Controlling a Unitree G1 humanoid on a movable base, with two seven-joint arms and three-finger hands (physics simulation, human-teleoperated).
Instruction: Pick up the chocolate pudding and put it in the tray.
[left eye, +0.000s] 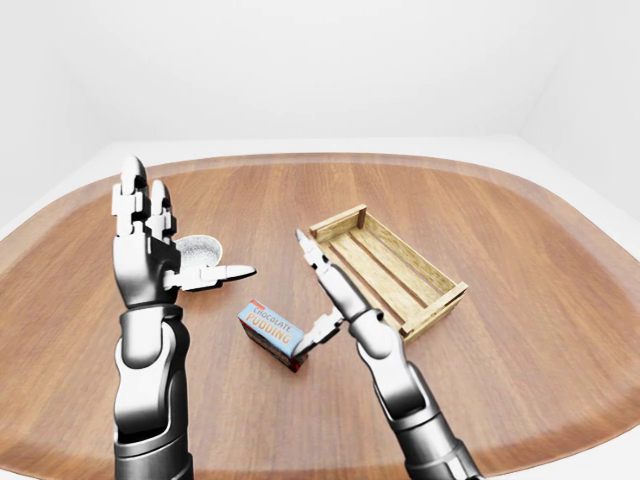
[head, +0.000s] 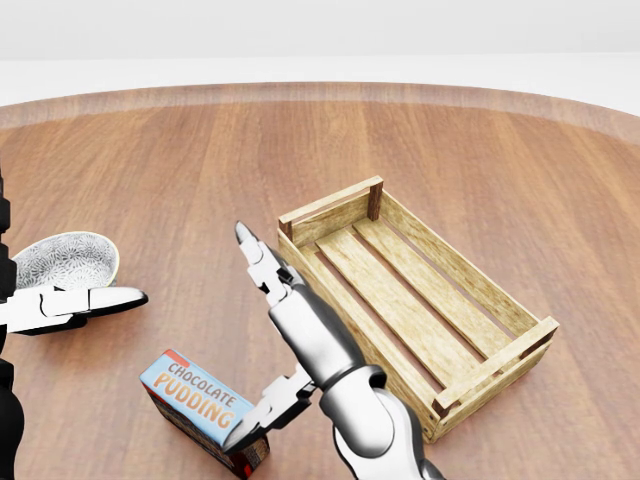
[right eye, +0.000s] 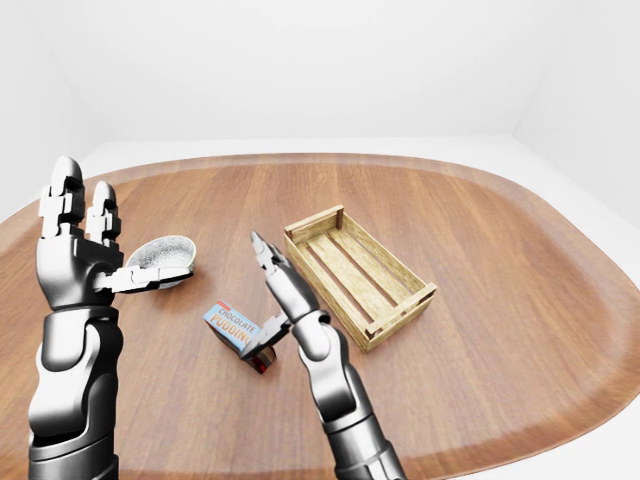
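1. Overhead, in the head view, the chocolate pudding (head: 203, 411) box lies on the wooden table (head: 180, 180) at the bottom left, outside the tray (head: 505, 305), which sits to its right. The right hand (head: 290, 340) is spread between them: its long fingers point up the view beside the tray's left wall, and its thumb (head: 262, 412) reaches down to the box's right end, whether touching I cannot tell. Nothing is grasped. At the left edge the left hand (head: 60, 305) shows one outstretched finger just below a patterned bowl (head: 65, 262).

2. Next, the left-eye view shows the left hand (left eye: 150, 255) raised upright, 2 fingers pointing up and its thumb sticking out sideways across the bowl (left eye: 200, 246), released and empty. The pudding box (left eye: 270, 333) rests on the table just left of the open right hand (left eye: 330, 300); the tray (left eye: 445, 290) lies apart to the right.

3. Lastly, the right-eye view gives the same layout: box (right eye: 235, 330) on the table, tray (right eye: 405, 300) beyond the right hand (right eye: 285, 300), bowl (right eye: 160, 255) near the lifted left hand (right eye: 75, 255).
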